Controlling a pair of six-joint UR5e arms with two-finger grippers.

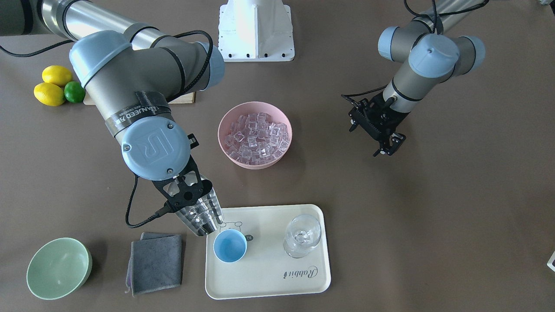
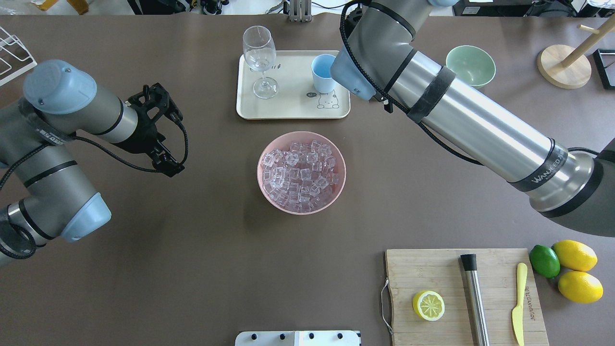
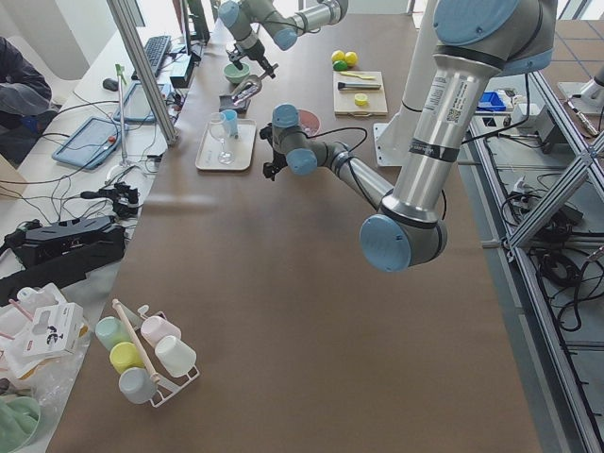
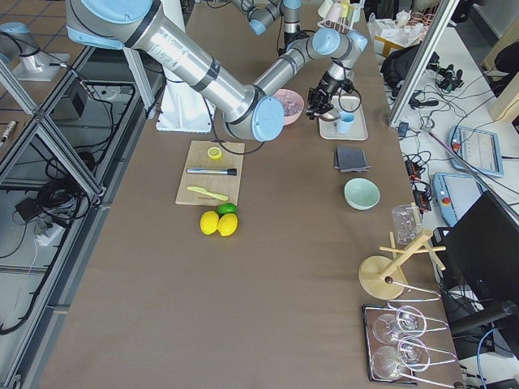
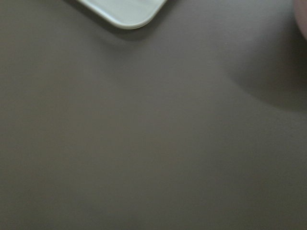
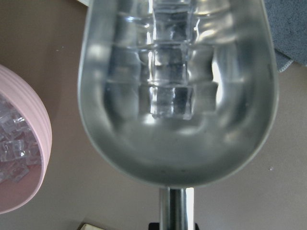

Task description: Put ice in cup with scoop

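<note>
The tape band on my right forearm reads "WANJEED", and the round cap at my wrist bears the UR mark. The cream tray [image 1: 269,277] carries the word "Rabbit" in script near its edge at 6 o'clock in the front-facing view, with a small animal drawing at its 10 o'clock corner. I cannot read the lettering on the yellow knife [image 2: 518,302].

My right gripper [image 1: 184,197] is pinched on the short handle of the scoop [image 1: 203,214]. In the front-facing view the scoop's long axis runs from 11 o'clock at the handle to 5 o'clock at the mouth, which tips down. In my right wrist view the handle sits at 6 o'clock and the trough opens toward 12, with a row of ice [image 6: 169,91] lined up along its centre. The scoop's lip is just beside the cup [image 1: 230,245] at the cup's 10 o'clock; I cannot tell whether they touch. The cup stands upright on the tray's 9 o'clock side. More ice fills the pink bowl [image 1: 220,130], at 12 o'clock from the tray.

My left gripper [image 1: 390,146] hangs spread and empty, well apart at 3 o'clock from the bowl.
</note>
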